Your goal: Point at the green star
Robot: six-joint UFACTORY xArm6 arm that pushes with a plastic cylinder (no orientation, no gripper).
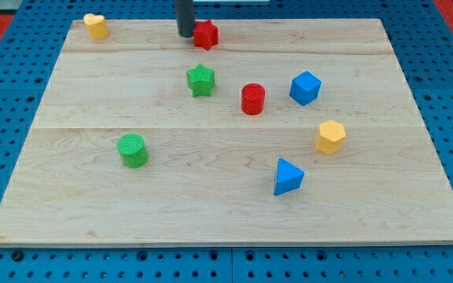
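Observation:
The green star (200,80) lies on the wooden board (93,102), above the middle and a little to the view's left. My tip (185,34) is at the view's top, on the board just left of the red star (206,34), nearly touching it. The tip stands well above the green star in the view, with a clear gap between them.
A yellow heart (95,26) is at the top left. A red cylinder (252,99) and a blue cube (305,87) lie right of the green star. A yellow hexagonal block (330,136), a blue triangular block (288,177) and a green cylinder (133,150) lie lower down.

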